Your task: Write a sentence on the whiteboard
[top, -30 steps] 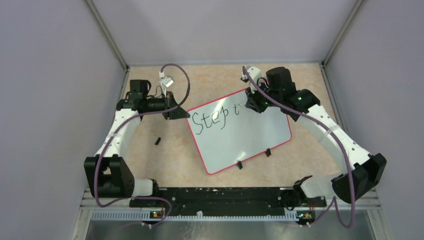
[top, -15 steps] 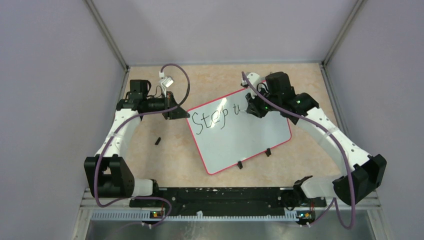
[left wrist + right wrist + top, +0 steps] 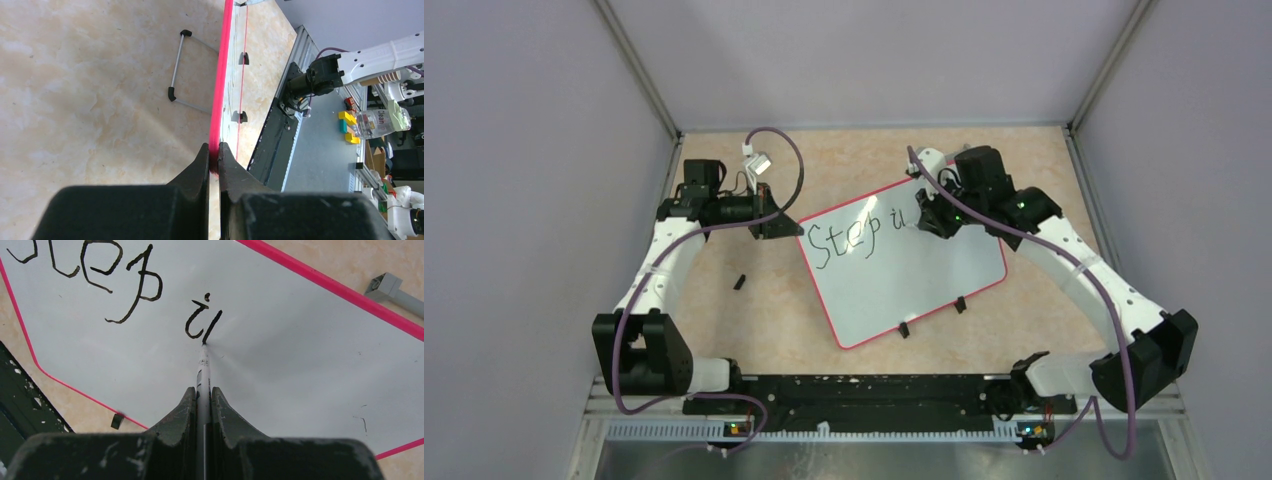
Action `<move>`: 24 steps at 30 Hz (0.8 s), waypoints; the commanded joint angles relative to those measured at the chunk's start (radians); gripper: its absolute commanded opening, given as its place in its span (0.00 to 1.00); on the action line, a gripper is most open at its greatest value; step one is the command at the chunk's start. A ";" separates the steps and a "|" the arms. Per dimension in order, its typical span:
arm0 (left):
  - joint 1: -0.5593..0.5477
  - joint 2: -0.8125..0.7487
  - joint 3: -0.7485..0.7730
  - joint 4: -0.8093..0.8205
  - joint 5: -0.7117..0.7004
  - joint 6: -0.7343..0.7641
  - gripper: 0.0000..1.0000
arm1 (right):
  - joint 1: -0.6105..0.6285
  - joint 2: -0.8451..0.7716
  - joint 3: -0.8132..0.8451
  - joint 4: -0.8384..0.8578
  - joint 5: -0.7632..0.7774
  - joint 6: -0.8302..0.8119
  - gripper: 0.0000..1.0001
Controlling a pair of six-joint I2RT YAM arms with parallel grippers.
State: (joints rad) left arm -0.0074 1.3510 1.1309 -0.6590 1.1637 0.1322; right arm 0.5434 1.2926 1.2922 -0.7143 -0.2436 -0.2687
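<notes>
Since a second ago a second short stroke has appeared beside the dotted "i", and the right gripper [image 3: 202,390] has slid slightly straight down in the top view. Its fingers are pressed against a thin white marker [image 3: 203,367] that juts out between them. The marker's black tip touches the whiteboard [image 3: 310,370] at the foot of the newest stroke, near the centre of the right wrist view.

The sentence [image 3: 856,236] so far reads "Step" followed by those two strokes. It runs along the upper left part of the board in the top view, with the white area below it unmarked.

The whiteboard sits in the middle of the top view on the beige marbled table [image 3: 774,320], turned at an angle, with two black clips [image 3: 903,329] on its lower edge.

The left gripper [image 3: 214,150] pinches the board's pink rim at its upper left corner, with one finger on each side of the edge.

In the left wrist view a thin wire bracket [image 3: 176,65] with black ends lies on the table just beside the rim.

A small black object [image 3: 739,282], perhaps a marker cap, lies well to the left of the board; it is too small to tell for sure.
</notes>
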 commanded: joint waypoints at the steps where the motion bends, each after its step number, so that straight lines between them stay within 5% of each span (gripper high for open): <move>1: -0.004 0.006 0.005 0.007 0.010 0.036 0.00 | 0.006 0.020 0.070 0.045 0.033 0.005 0.00; 24: -0.005 0.004 0.005 0.002 0.006 0.043 0.00 | 0.005 0.060 0.127 0.059 0.060 -0.005 0.00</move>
State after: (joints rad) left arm -0.0074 1.3510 1.1309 -0.6601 1.1629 0.1326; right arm 0.5434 1.3384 1.3769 -0.6930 -0.2241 -0.2657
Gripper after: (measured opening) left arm 0.083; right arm 0.086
